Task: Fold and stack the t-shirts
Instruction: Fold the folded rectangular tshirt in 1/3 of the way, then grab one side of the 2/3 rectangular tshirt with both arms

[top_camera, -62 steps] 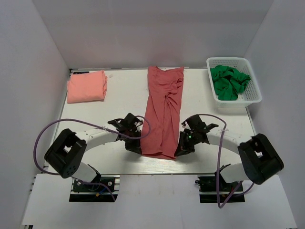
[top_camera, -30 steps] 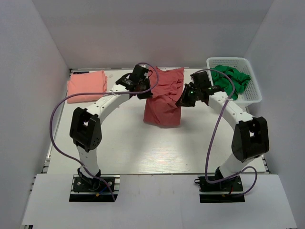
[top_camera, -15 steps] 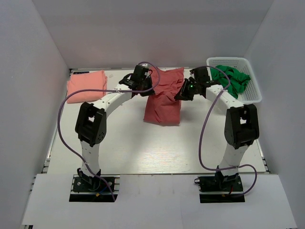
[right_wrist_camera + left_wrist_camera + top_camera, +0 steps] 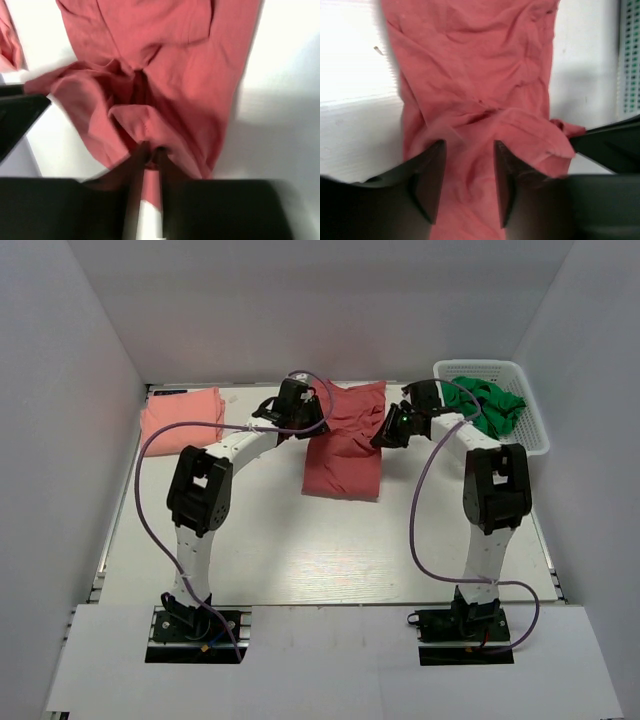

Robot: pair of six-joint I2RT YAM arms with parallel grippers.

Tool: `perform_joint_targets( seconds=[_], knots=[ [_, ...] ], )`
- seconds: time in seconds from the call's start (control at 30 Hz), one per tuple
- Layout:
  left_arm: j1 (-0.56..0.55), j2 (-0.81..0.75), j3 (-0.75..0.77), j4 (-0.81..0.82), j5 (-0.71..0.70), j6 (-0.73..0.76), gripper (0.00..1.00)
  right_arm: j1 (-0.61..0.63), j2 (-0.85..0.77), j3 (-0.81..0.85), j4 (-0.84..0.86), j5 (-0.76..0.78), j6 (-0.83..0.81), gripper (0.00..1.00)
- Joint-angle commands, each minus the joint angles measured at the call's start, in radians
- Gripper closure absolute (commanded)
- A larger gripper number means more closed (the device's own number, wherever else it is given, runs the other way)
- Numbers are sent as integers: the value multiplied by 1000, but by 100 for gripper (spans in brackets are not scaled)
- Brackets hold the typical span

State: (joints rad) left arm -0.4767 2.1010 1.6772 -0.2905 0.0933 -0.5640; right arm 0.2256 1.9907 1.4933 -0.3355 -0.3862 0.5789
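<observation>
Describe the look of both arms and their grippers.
The left arm and right arm have white links between chunky black joint housings. A loose purple cable runs along each. The left gripper and right gripper have flat black fingers. A small green light glows by the right wrist.

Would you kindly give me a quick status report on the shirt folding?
Left gripper open over brick-red t-shirt. Right gripper just letting go of its edge. Shirt folded in half. Salmon-pink t-shirt apart, far left.
</observation>
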Motion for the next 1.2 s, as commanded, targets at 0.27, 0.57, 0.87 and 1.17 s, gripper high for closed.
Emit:
perform_joint_targets(
  seconds=[0.27,0.57,0.87,1.17],
  knots=[
    [38,-42,86,56,-29,82,0,-26,13,230,-24,-43,-192,10],
    [13,-286,-270,-98,54,115,0,-9,-327,-341,136,-83,-172,10],
    [13,-337,-556,28,220,141,3,-8,-345,-600,276,-164,-108,10],
    [13,-234,-557,82,296,159,36,-8,-212,-614,363,-177,-74,10]
  ],
)
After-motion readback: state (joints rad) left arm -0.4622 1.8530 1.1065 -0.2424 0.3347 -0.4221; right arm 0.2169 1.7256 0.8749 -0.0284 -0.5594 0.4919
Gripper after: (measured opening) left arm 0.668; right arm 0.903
